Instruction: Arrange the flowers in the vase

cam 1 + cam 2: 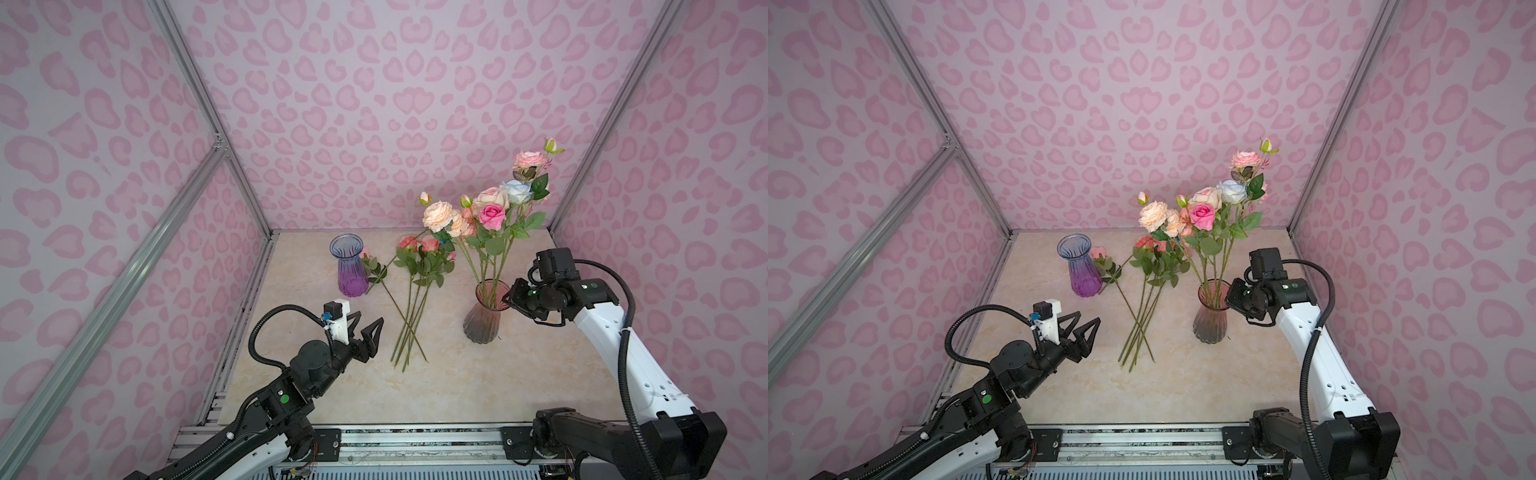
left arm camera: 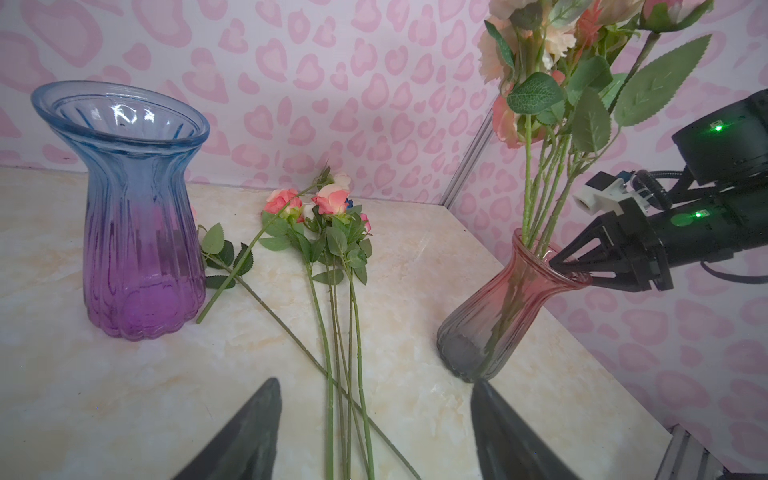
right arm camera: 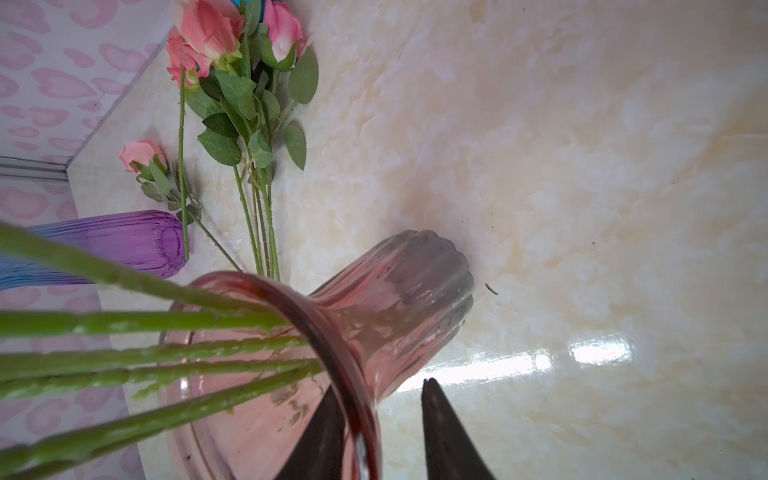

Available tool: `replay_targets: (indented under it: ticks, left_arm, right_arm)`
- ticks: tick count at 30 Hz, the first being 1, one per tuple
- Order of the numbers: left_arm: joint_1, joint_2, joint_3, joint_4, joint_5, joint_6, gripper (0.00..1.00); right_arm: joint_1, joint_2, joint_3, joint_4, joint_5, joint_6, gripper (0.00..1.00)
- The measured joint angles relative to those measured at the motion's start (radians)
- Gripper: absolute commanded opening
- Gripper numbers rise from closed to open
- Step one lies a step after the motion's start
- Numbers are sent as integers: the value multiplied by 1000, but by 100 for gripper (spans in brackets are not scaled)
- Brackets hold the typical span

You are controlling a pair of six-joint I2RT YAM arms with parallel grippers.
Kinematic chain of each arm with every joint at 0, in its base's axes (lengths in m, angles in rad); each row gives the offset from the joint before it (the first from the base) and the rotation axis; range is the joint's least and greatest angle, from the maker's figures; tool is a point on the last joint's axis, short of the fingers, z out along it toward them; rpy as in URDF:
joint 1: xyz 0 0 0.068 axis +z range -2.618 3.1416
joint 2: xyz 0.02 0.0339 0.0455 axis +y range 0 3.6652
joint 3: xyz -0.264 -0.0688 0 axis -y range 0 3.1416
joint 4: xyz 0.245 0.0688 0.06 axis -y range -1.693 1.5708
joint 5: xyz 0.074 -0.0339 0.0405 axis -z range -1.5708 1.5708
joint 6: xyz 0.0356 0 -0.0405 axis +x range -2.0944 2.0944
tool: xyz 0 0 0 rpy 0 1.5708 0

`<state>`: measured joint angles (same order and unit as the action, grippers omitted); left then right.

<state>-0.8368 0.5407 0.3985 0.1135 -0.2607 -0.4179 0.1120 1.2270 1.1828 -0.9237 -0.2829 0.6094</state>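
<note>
A pink glass vase stands right of centre and holds several flowers upright: peach, pink, cream and pale blue roses. Several more pink roses lie on the marble table, their stems fanned toward the front. My right gripper sits astride the pink vase's rim. One finger is inside the glass, the other outside with a small gap, so the jaws are narrow but open. My left gripper hovers open, high above the table to the left of the loose stems, holding nothing.
An empty blue-to-purple glass vase stands at the back left, with one small rose lying against its base. Pink patterned walls close in the back and both sides. A metal rail runs along the table's front edge.
</note>
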Motion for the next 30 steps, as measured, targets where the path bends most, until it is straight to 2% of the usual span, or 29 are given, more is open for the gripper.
replay_targets:
  ticks: [11,19,26,30]
  left_arm:
    - [0,-53,-9,-13,-21,2,73]
    - [0,-63,-8,-14,-32,4,73]
    - [0,-80,-8,-14,-39,5,73]
    - [0,-61,-3,-17,-43,5,73]
  right_arm:
    - [-1,74,42,6,13,-2,19]
    - [-3,78,22,29,-9,19,0]
    - [-3,70,9,47,-8,30,0]
    - [-2,118,39,78,-16,37,0]
